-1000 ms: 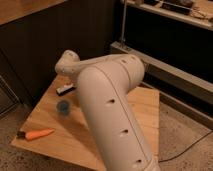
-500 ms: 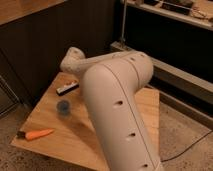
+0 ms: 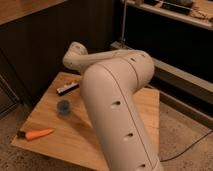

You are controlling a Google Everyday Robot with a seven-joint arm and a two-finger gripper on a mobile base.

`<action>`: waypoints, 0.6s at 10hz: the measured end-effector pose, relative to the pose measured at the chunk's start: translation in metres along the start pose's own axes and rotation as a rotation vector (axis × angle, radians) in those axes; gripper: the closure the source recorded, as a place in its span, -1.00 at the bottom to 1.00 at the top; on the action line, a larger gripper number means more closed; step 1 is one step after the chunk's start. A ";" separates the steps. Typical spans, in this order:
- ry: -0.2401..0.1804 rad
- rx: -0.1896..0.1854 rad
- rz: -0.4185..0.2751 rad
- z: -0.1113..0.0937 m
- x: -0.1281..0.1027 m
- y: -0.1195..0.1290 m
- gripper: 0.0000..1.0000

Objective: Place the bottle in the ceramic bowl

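Observation:
My white arm (image 3: pixel 117 105) fills the middle of the camera view, with its wrist (image 3: pixel 75 53) raised over the far left of the wooden table (image 3: pixel 50 120). My gripper is hidden behind the arm and does not show. The cream-white bottle and the reddish-brown ceramic bowl are both hidden or out of view.
A round blue cup (image 3: pixel 63 107) stands on the table's left part. A flat dark sponge-like object (image 3: pixel 68 88) lies behind it near the wrist. An orange carrot (image 3: pixel 38 134) lies at the front left corner. A dark shelf unit (image 3: pixel 170 45) stands behind, and a cable (image 3: pixel 192 147) runs on the floor at right.
The arm's elbow has swung a little to the right and upward, and the big arm link has shifted right with it. The cup, carrot and flat object have not moved.

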 end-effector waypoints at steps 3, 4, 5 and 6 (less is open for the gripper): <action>0.018 0.046 -0.009 0.007 0.000 -0.030 1.00; 0.027 0.055 -0.016 0.010 0.003 -0.037 1.00; 0.035 0.058 -0.023 0.013 0.005 -0.041 1.00; 0.042 0.058 -0.032 0.016 0.006 -0.042 1.00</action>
